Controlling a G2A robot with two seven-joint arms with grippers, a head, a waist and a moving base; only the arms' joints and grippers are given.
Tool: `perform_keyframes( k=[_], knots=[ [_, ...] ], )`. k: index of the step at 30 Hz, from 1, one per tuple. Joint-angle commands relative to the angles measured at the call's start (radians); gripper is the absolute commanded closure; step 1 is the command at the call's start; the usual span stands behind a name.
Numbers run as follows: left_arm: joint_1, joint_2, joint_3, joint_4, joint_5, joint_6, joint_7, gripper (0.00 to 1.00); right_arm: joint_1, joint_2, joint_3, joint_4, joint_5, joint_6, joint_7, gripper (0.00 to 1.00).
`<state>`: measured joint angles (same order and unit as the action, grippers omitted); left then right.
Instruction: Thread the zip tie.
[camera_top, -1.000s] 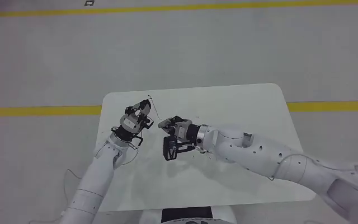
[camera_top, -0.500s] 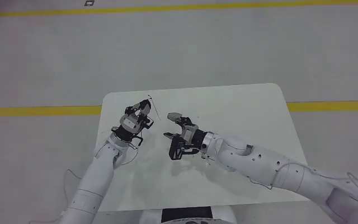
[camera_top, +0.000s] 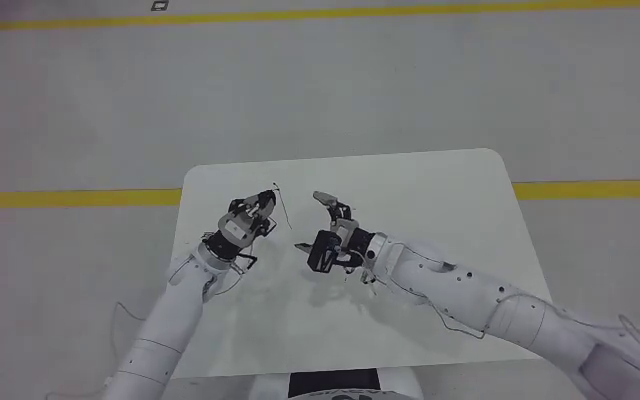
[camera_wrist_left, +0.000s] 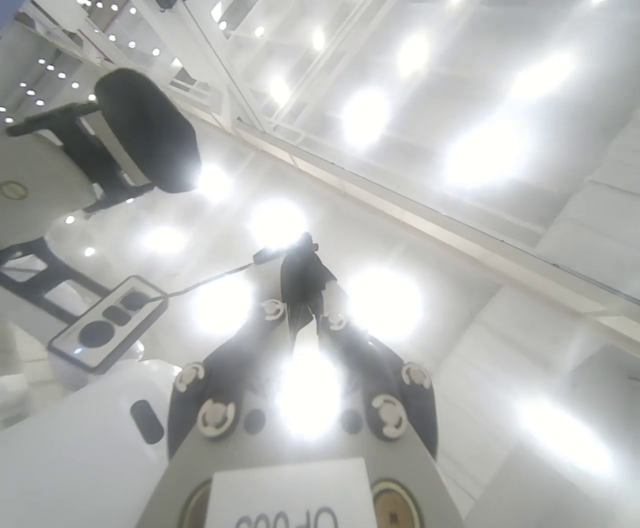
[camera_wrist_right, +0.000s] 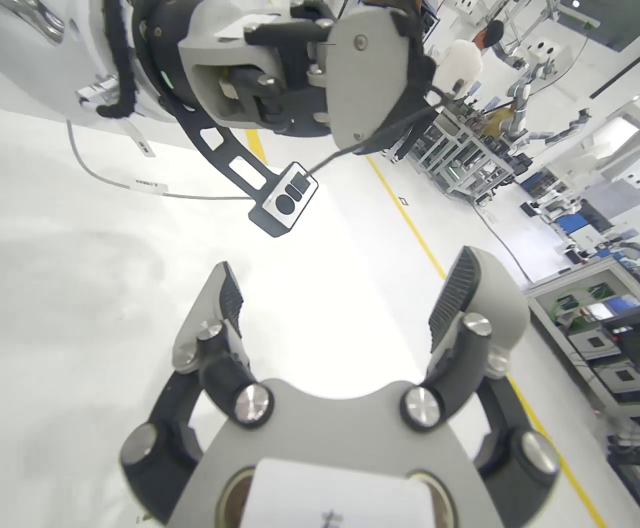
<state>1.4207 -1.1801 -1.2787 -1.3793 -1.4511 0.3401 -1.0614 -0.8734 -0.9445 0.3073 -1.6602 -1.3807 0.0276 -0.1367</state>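
Note:
A thin black zip tie stands up from my left gripper, which is shut on it over the left part of the white table. In the left wrist view the shut fingertips pinch a dark piece of the tie against bright ceiling lights. My right gripper hovers just to the right of the tie, open, with nothing between its ribbed pads. In the right wrist view it faces the left gripper, which hangs a short way beyond it.
A small sensor module on a black bracket with a thin cable juts from the left wrist between the two grippers. The table's right half and near side are bare. Yellow floor lines run beyond the table.
My right gripper has opened wide and drawn a little to the right, away from the left gripper. The left gripper, still holding the tie, has shifted slightly right.

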Motion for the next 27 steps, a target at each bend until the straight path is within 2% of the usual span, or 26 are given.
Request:
perform_keyframes(
  k=[1, 5, 7, 15, 17, 18, 21, 24, 27],
  knots=[
    [-0.013, 0.017, 0.005, 0.016, 0.028, 0.000, -0.035, 1.00, -0.013, 0.001, 0.022, 0.002, 0.020, -0.028, -0.005, 0.00],
    [-0.043, 0.051, 0.021, 0.047, 0.060, 0.000, -0.102, 1.00, -0.034, 0.007, 0.057, 0.005, 0.045, -0.103, -0.023, 0.00],
    [-0.058, 0.072, 0.040, 0.063, 0.089, 0.000, -0.149, 1.00, -0.034, 0.007, 0.057, 0.005, 0.045, -0.103, -0.023, 0.00],
    [-0.058, 0.072, 0.040, 0.063, 0.089, 0.000, -0.149, 1.00, -0.034, 0.007, 0.057, 0.005, 0.045, -0.103, -0.023, 0.00],
    [-0.058, 0.071, 0.041, 0.052, 0.082, -0.003, -0.139, 1.00, -0.053, 0.004, 0.077, 0.003, 0.107, -0.125, -0.049, 0.00],
    [-0.057, 0.071, 0.034, 0.048, 0.068, -0.008, -0.138, 1.00, -0.057, 0.004, 0.088, 0.010, 0.134, -0.147, -0.062, 0.00],
    [-0.063, 0.079, 0.006, 0.033, 0.102, -0.024, -0.157, 1.00, -0.059, 0.005, 0.130, 0.034, 0.168, -0.194, -0.077, 0.00],
    [-0.071, 0.087, -0.005, 0.017, 0.155, -0.010, -0.207, 1.00, -0.074, 0.006, 0.169, 0.039, 0.252, -0.261, -0.104, 0.00],
    [-0.085, 0.094, -0.006, 0.024, 0.211, 0.000, -0.254, 1.00, -0.075, 0.005, 0.201, 0.053, 0.323, -0.353, -0.118, 0.00]
  ],
)
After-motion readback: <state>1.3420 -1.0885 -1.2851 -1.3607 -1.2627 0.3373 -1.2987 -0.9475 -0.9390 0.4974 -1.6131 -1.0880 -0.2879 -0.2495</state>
